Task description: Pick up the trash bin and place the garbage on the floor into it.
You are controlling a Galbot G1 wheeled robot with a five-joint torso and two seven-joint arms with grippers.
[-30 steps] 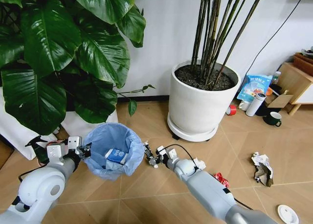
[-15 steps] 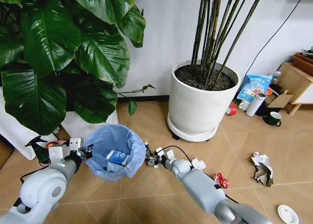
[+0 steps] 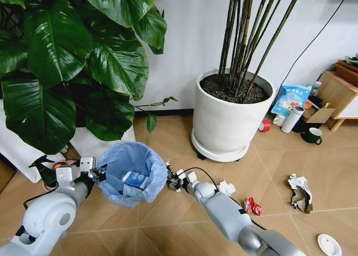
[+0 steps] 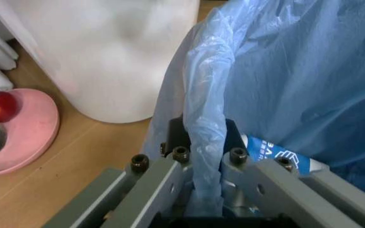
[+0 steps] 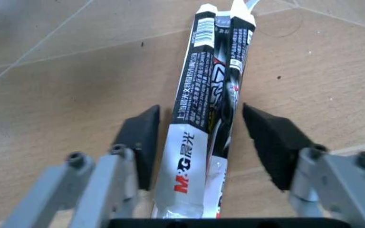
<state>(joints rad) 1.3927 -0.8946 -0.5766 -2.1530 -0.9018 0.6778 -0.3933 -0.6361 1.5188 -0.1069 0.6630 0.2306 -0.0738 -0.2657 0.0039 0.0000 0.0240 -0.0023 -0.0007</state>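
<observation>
The trash bin [image 3: 146,193], lined with a light blue bag, hangs just above the floor [image 3: 168,233]. My left gripper [image 3: 96,174] is shut on its rim, and the left wrist view shows the bag-covered rim [image 4: 203,118] pinched in that gripper [image 4: 205,142]. A blue-white carton [image 3: 134,179] lies inside. My right gripper [image 3: 171,181] is low beside the bin. It is closing [image 5: 208,142], fingers astride a black-and-silver wrapper [image 5: 201,109] flat on the floor. More garbage lies to the right: a white wad [image 3: 226,187], a red scrap [image 3: 253,205], crumpled paper [image 3: 300,192] and a white lid [image 3: 329,245].
A big white pot [image 3: 226,122] of tall stems stands behind the right arm. A large-leaved plant [image 3: 67,60] overhangs the bin, with a pink dish [image 4: 17,133] at its pot's foot. A red tape roll [image 3: 264,125], bottle [image 3: 292,119], mug [image 3: 312,135] and wooden furniture [image 3: 338,91] crowd the far right.
My right forearm has swung lower and nearer while its gripper stays beside the bin. The bin has shifted slightly to the right in my left gripper.
</observation>
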